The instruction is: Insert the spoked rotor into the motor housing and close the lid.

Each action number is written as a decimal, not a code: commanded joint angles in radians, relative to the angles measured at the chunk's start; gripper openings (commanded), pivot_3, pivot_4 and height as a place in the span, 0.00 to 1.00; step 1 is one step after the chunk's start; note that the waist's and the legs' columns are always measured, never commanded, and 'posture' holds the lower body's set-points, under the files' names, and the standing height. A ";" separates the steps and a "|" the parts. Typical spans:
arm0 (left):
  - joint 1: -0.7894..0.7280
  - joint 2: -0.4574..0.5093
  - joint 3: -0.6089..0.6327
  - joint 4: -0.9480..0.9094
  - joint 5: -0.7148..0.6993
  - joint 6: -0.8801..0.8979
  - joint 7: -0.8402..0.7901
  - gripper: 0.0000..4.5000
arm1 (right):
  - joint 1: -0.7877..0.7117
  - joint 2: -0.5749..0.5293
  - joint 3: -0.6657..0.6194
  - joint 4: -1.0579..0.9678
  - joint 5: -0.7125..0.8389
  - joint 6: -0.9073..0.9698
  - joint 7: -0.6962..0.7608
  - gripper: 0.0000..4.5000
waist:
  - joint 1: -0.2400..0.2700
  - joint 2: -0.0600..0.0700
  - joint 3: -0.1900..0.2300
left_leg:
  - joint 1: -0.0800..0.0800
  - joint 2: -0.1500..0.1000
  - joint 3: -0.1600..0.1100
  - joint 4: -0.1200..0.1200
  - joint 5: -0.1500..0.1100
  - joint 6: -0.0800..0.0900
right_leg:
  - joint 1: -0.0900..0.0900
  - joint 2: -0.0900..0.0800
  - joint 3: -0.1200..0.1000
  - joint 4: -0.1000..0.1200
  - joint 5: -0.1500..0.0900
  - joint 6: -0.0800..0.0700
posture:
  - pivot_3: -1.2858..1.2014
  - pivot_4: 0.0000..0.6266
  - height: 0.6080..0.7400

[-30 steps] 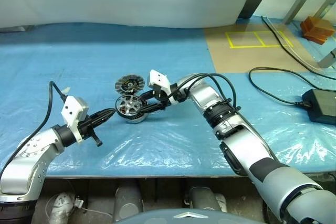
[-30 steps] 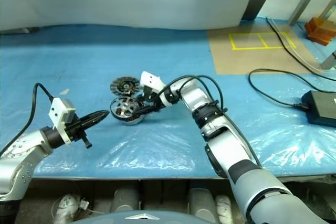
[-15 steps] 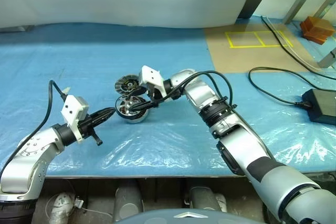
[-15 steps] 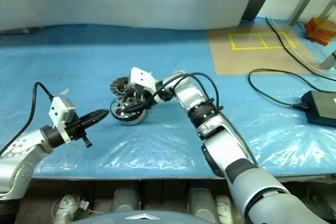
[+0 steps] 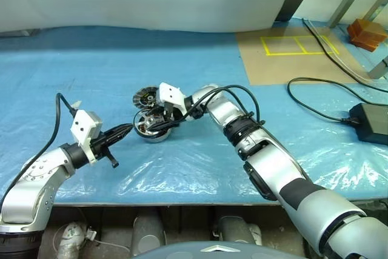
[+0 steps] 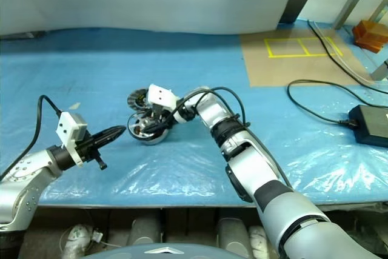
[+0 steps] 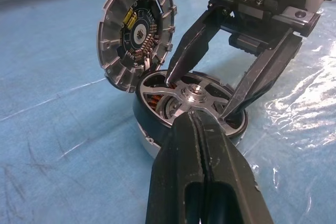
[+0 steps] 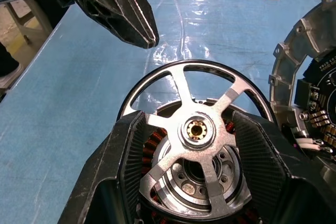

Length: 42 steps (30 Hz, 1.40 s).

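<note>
The spoked rotor, a black ring with silver spokes, is between the fingers of my right gripper, which is part open. It lies on top of the motor housing, whose copper windings show under the spokes. The ribbed lid stands tilted on edge against the housing's far side, and is also in the head view. My left gripper is shut and empty. Its tip sits just left of the housing, close to the rotor's rim.
Everything sits on a table covered by a crinkled blue sheet. A black power brick and its cables lie at the right. A brown patch with yellow tape and an orange block are at the back right. The table's front edge runs close below my arms.
My right gripper has shifted left and rolled. Its wrist now covers part of the lid. The left arm has stayed still.
</note>
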<state>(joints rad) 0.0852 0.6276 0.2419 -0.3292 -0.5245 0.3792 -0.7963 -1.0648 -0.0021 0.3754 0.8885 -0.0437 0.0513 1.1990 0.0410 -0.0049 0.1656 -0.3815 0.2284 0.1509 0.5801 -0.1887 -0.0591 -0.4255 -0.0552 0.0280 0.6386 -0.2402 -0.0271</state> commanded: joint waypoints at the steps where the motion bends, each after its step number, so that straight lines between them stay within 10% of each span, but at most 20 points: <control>1: -0.009 0.000 0.003 -0.023 0.002 -0.013 0.005 0.00 | -0.036 0.011 -0.001 0.007 -0.012 -0.040 0.011 0.61 | 0.000 0.000 0.000 | 0.000 0.000 0.000 0.000 0.000 0.000 | 0.000 0.000 0.000 0.000 0.000 0.000 | 0.52 0.24 1.00; 16: -0.023 -0.013 -0.015 -0.018 0.003 -0.013 0.016 0.00 | -0.078 0.003 0.025 0.102 -0.093 -0.161 0.066 0.61 | 0.000 0.000 0.000 | 0.000 0.000 0.000 0.000 0.000 0.000 | 0.000 0.000 0.000 0.000 0.000 0.000 | 0.52 0.24 1.00; 23: -0.022 -0.017 -0.021 -0.021 0.007 -0.013 0.021 0.00 | -0.074 0.012 0.006 0.105 -0.100 -0.165 0.033 0.29 | -0.003 0.000 0.000 | 0.001 0.000 0.000 0.000 0.000 0.000 | 0.000 0.000 0.000 0.001 0.000 0.000 | 0.52 0.24 1.00; 42: -0.046 0.011 0.014 0.017 -0.005 -0.018 0.001 0.00 | 0.084 -0.104 -0.095 -0.251 0.075 0.184 0.133 0.28 | 0.004 0.000 0.000 | -0.001 0.000 0.000 0.000 0.000 0.000 | -0.001 0.000 0.000 -0.001 0.000 0.000 | 0.52 0.24 1.00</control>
<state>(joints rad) 0.0487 0.6292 0.2428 -0.2988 -0.5267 0.3767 -0.7889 -0.9867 -0.1094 0.2841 0.6902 0.0045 0.2183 1.3332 0.0452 -0.0049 0.1657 -0.3825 0.2288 0.1512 0.5798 -0.1887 -0.0590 -0.4261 -0.0551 0.0275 0.6381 -0.2405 -0.0276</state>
